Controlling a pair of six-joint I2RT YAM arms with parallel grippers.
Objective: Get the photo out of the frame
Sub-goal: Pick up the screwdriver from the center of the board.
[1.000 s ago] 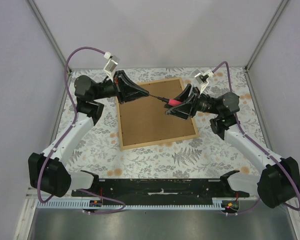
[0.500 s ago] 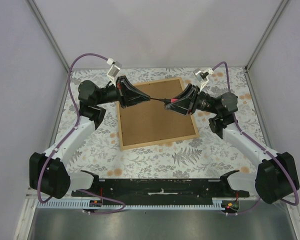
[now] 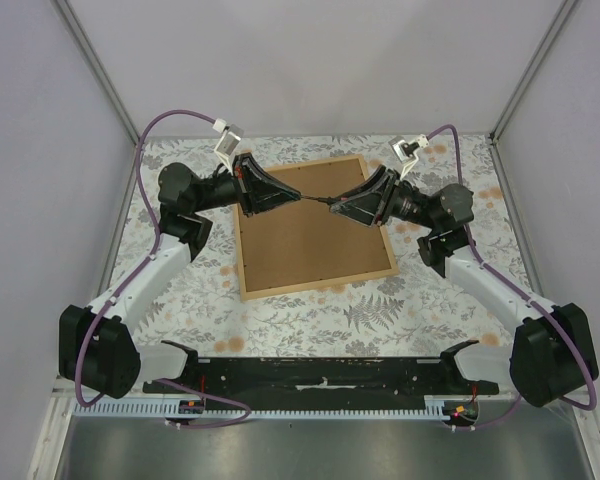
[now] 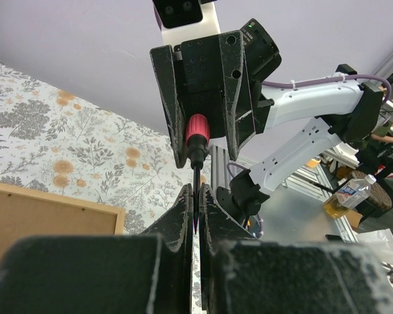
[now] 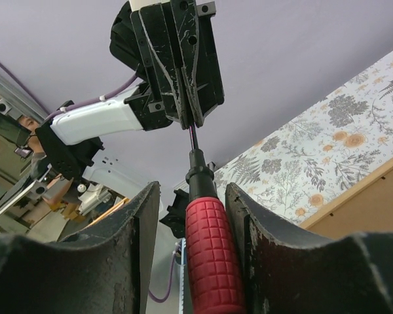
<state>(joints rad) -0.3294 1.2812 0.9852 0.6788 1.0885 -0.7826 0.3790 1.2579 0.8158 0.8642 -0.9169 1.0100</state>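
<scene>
The frame (image 3: 310, 225) lies back side up on the flowered table, showing a brown board inside a tan wooden rim. The photo is hidden. Above it a screwdriver (image 3: 316, 199) hangs level between both arms. My left gripper (image 3: 302, 198) is shut on the tip of the thin dark shaft (image 4: 196, 196). My right gripper (image 3: 334, 207) stands open around the red handle (image 5: 213, 255). The handle rests against one finger (image 5: 262, 235), and a gap shows at the other. The frame's corner (image 4: 46, 216) and edge (image 5: 373, 196) appear in the wrist views.
A flowered cloth (image 3: 300, 310) covers the table around the frame. A black rail (image 3: 320, 378) runs along the near edge between the arm bases. Grey walls close off the left, right and back.
My right gripper has turned a little around the screwdriver, so the red handle now sits mostly hidden between its fingers in the top view. My left gripper has barely moved, still pinching the shaft.
</scene>
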